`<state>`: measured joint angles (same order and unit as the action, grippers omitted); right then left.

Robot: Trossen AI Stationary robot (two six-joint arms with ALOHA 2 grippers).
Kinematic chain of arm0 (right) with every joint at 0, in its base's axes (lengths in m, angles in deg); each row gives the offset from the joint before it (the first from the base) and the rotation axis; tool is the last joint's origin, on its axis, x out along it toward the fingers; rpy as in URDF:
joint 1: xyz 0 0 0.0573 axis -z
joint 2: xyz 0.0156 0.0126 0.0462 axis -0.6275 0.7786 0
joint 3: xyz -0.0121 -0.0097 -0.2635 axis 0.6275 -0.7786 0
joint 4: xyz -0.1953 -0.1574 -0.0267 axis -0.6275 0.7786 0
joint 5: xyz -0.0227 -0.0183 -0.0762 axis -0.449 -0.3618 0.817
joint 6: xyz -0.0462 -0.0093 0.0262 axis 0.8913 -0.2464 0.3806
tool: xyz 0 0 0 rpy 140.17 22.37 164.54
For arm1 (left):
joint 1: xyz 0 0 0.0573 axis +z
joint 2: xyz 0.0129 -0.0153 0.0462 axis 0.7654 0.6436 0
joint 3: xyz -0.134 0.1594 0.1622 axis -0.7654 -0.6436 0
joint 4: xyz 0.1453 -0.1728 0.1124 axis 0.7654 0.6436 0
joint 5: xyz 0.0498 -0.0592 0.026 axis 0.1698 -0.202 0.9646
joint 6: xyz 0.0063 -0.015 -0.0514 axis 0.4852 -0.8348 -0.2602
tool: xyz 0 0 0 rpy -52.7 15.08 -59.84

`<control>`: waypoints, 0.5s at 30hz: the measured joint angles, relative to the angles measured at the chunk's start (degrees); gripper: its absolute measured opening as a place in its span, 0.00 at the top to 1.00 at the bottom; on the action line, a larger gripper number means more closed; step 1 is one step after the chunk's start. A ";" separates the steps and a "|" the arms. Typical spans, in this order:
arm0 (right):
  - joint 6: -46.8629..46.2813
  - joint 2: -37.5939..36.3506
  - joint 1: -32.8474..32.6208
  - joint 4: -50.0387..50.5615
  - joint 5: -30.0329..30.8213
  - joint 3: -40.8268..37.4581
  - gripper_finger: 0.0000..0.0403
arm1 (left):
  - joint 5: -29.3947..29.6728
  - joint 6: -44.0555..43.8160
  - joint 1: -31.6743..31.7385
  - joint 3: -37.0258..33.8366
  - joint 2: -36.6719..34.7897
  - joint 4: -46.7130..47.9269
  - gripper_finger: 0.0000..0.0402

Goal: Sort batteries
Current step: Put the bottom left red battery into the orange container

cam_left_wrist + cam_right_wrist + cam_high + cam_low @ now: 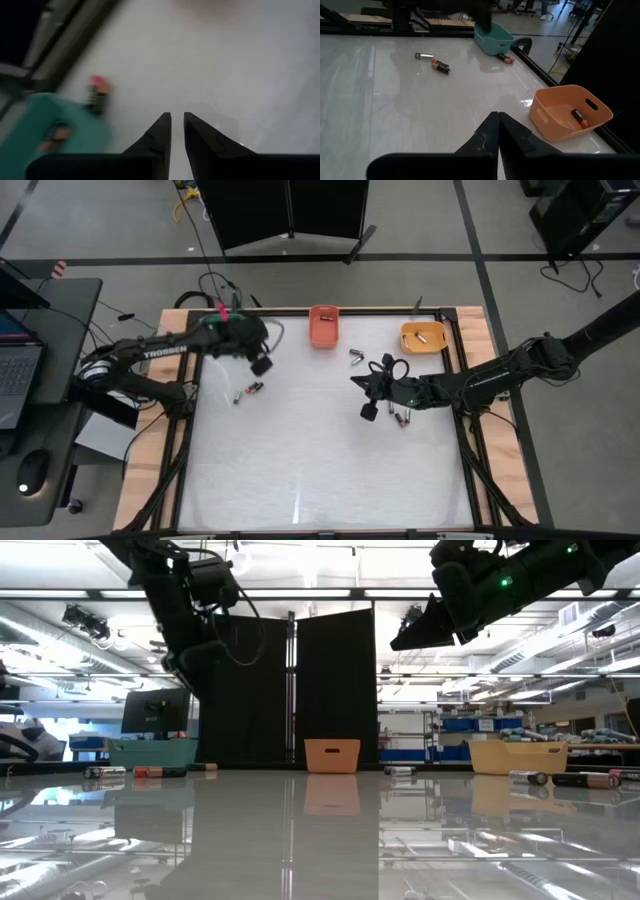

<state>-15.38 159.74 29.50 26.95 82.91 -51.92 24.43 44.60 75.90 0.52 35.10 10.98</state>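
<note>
Batteries lie scattered on the white table: three (247,390) below my left gripper, two (355,356) between the bins, three (402,418) by my right arm. A red-ended battery (97,92) lies beside the teal bin (45,130), which holds another (54,135). The orange bin (567,117) holds one battery (579,117), and the yellow bin (423,337) holds one as well. My left gripper (177,120) hangs over bare table next to the teal bin, with a narrow empty gap between its fingers. My right gripper (498,117) is shut and empty above the table's middle right.
The three bins stand along the far edge, the teal one (150,752) at the left, the orange one (332,755) in the middle, the yellow one (517,755) at the right. A raised dark frame runs round the table. The near half of the table is bare.
</note>
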 joint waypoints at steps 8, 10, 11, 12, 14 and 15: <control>-0.03 0.00 0.00 -0.04 -1.31 0.00 0.94 | -1.13 -13.87 -13.01 -7.67 0.00 -2.81 0.86; -0.02 0.00 0.00 -0.02 -1.35 0.00 0.95 | -1.13 -17.94 -15.35 -9.12 0.00 -2.73 0.86; -0.04 0.00 0.00 -0.02 -1.36 0.00 0.95 | -1.13 -19.76 -16.31 -9.79 0.00 -2.64 0.86; -0.04 0.00 0.00 -0.02 -1.36 0.00 0.95 | -1.13 -21.32 -17.22 -10.37 0.00 -2.63 0.86; -0.02 0.00 0.00 -0.02 -1.38 0.00 0.95 | -1.09 -23.87 -18.73 -11.39 0.00 -2.44 0.86; -0.04 0.00 0.00 -0.03 -1.38 0.00 0.95 | -1.06 -25.15 -19.27 -11.83 0.00 -2.23 0.85</control>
<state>-15.42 159.74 29.50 26.92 81.53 -51.92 23.37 19.45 56.63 -11.31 35.10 8.74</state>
